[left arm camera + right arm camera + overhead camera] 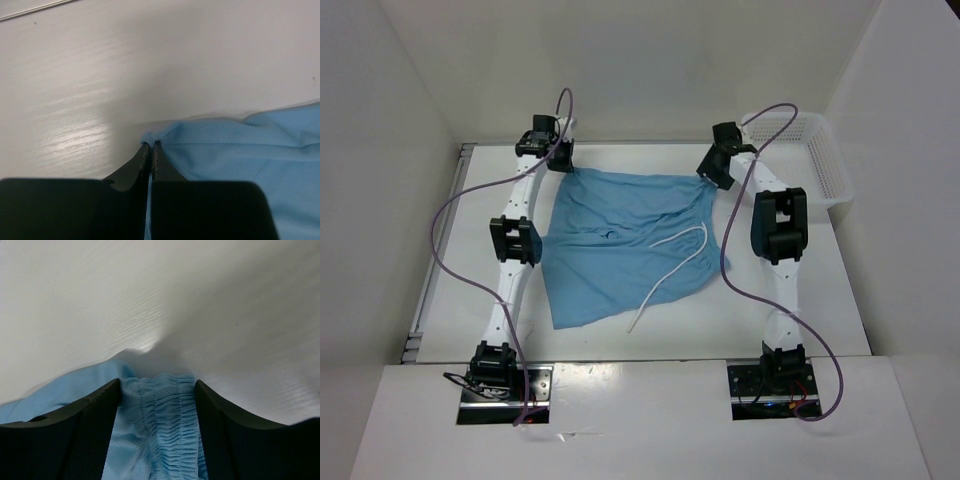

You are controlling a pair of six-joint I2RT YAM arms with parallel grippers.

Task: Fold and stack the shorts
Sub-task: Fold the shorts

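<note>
The light blue shorts (625, 245) lie spread on the white table between both arms, and the white drawstring (672, 262) trails across them toward the near edge. My left gripper (560, 160) is shut on the far left corner of the shorts (210, 145), with a strip of fabric pinched between its fingertips (151, 146). My right gripper (712, 170) is at the far right corner. It is open, with the gathered waistband (165, 420) lying between its spread fingers (100, 410).
A white plastic mesh basket (817, 158) stands at the far right of the table, just right of the right arm. White walls enclose the table at the back and on both sides.
</note>
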